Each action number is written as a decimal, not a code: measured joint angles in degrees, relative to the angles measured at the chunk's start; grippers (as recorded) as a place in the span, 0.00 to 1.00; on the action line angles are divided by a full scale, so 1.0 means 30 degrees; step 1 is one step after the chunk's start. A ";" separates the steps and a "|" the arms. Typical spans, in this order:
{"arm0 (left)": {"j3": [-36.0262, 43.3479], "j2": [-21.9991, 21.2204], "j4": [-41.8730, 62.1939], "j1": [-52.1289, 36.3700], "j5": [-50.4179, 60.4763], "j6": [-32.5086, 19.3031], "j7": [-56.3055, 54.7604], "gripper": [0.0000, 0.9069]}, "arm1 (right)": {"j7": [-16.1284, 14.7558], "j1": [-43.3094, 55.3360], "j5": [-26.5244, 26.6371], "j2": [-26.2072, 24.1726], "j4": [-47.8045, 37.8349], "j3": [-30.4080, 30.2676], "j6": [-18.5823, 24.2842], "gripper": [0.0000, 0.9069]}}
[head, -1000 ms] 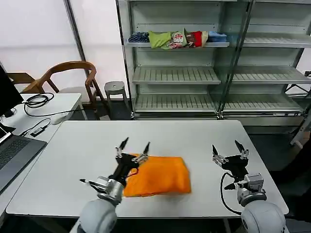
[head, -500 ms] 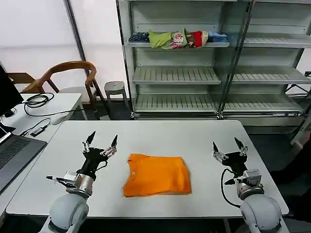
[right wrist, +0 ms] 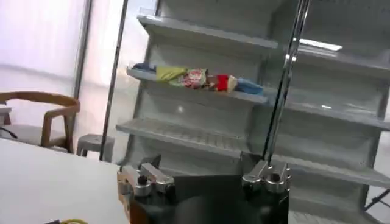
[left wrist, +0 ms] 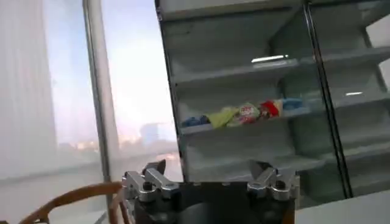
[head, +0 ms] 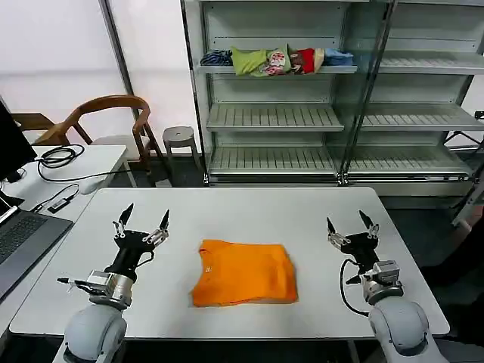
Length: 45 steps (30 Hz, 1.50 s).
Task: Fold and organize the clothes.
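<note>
The clothes, one bright orange T-shirt (head: 243,272), lie folded into a rough rectangle on the white table (head: 249,208), near its front middle. My left gripper (head: 141,219) is raised to the shirt's left, open, fingers pointing forward with nothing between them. On the shirt's right my right gripper (head: 351,223) is held the same way, open and empty. In the left wrist view the left gripper (left wrist: 209,169) points at the shelving with its jaws wide apart. The right gripper (right wrist: 204,164) in the right wrist view is likewise spread and empty.
A metal shelf unit (head: 318,113) stands behind the table, with a multicoloured bundle of garments (head: 276,60) on an upper shelf. A side desk with a laptop (head: 19,242) and cables is at the left, beside a wooden chair (head: 106,121) and a stool (head: 179,138).
My left gripper has left the orange shirt's left edge and swung out to the left, ending raised and open. The right gripper drifted slightly. The shirt stayed folded in place.
</note>
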 measured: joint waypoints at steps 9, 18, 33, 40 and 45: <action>-0.0408 -0.0454 0.0177 0.0391 0.1240 -0.0796 0.0499 1.00 | -0.0485 0.0308 -0.0346 -0.0120 -0.1164 -0.0005 0.1117 1.00; -0.0662 -0.0685 0.0319 0.0589 0.1699 -0.1135 0.0796 1.00 | -0.0731 0.0337 -0.0355 -0.0285 -0.1950 0.0065 0.2373 1.00; -0.0598 -0.0413 0.0373 0.0713 0.2018 -0.1383 0.0969 1.00 | -0.0473 0.0345 -0.0476 0.0160 -0.1804 -0.0217 0.2417 1.00; -0.0410 -0.0160 0.0596 0.0506 0.2108 -0.1583 0.0981 1.00 | -0.0542 0.0413 -0.0926 0.0370 -0.1702 -0.0059 0.2384 1.00; -0.0260 0.0069 0.0698 0.0259 0.2126 -0.1628 0.0853 1.00 | -0.0639 0.0418 -0.1135 0.0458 -0.1679 0.0107 0.2386 1.00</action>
